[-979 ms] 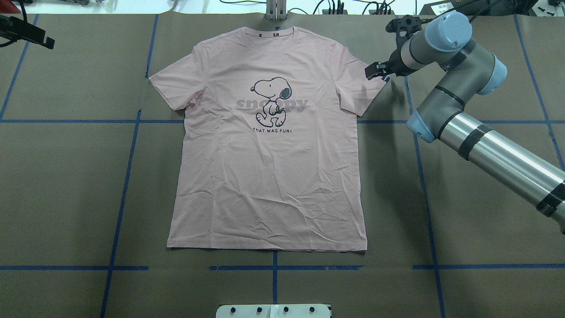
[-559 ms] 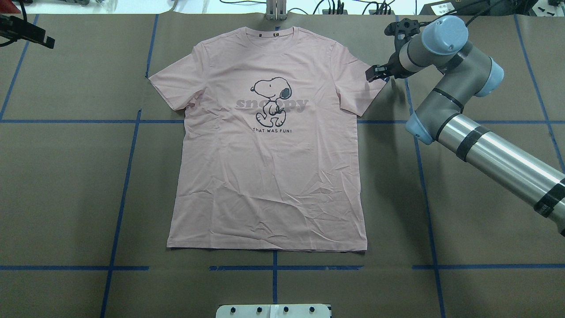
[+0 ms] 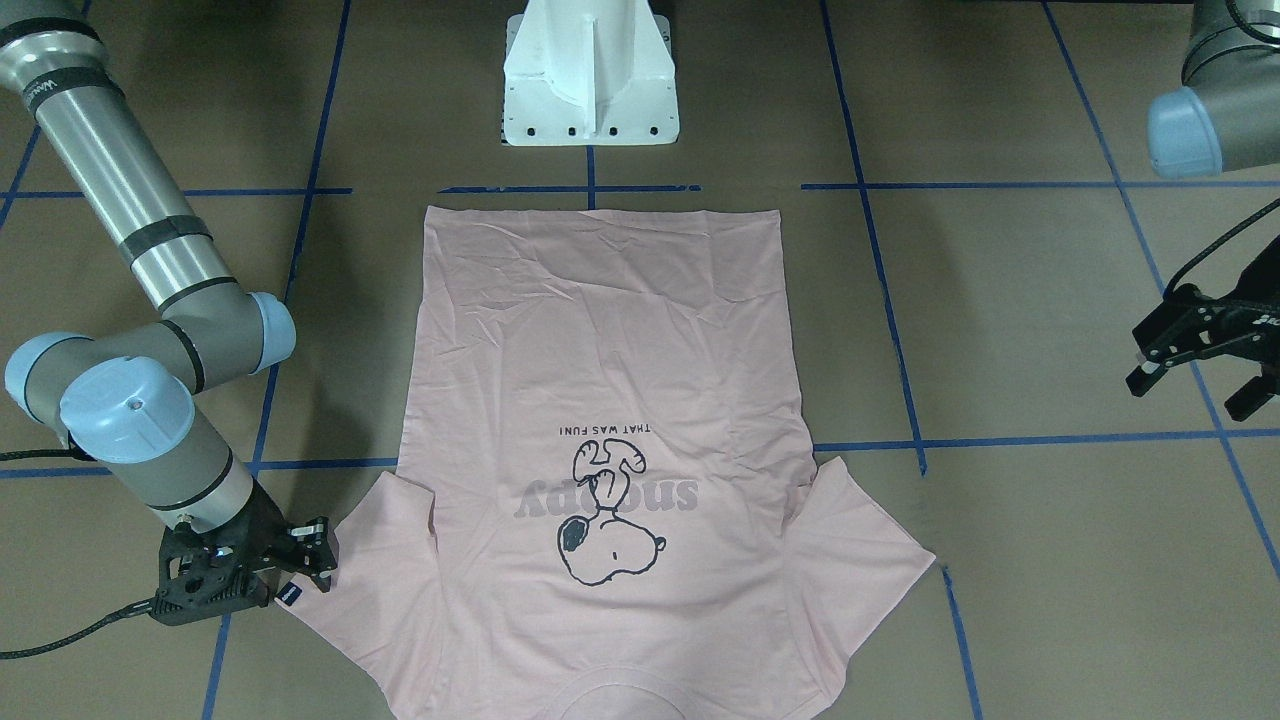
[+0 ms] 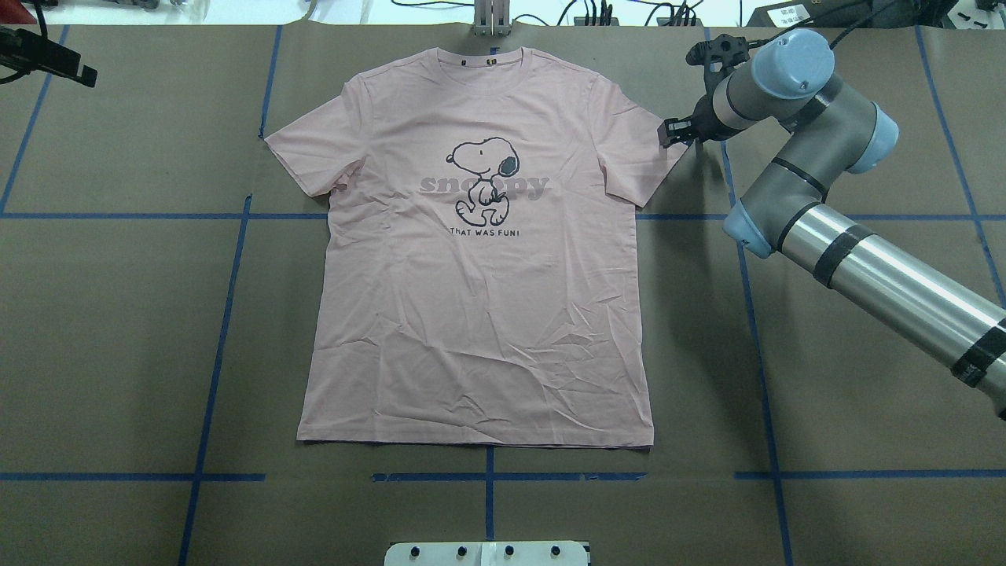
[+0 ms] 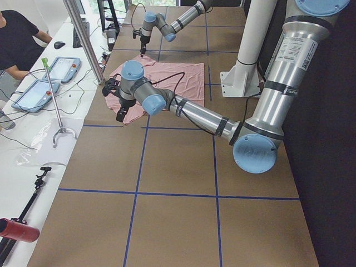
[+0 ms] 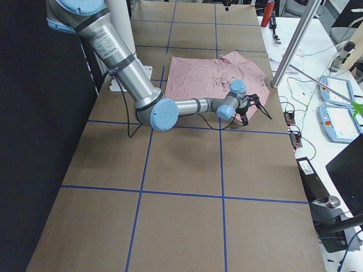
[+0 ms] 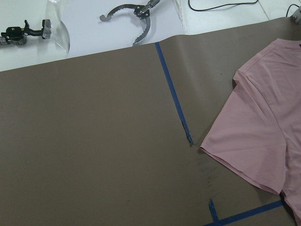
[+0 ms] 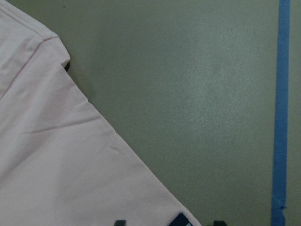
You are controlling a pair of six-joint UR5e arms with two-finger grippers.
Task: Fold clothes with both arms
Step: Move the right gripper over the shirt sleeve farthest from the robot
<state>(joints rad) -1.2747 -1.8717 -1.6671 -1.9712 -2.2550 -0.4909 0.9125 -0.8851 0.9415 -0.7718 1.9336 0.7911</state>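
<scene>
The pale pink T-shirt lies flat and face up on the brown table, collar away from the robot, Snoopy print showing. My right gripper is open and low at the outer corner of the shirt's right-hand sleeve. The right wrist view shows the sleeve and its small dark tag between my two fingertips. It also shows in the front view beside the tag. My left gripper is open and empty, well off the shirt, above the table's far left. The left wrist view shows the other sleeve.
Blue tape lines grid the table. The white pedestal stands just past the shirt's hem. A white side bench carries tablets and a grabber tool; a person sits there.
My right gripper has shifted slightly outward along the sleeve toward its corner. The shirt and the left arm have not moved.
</scene>
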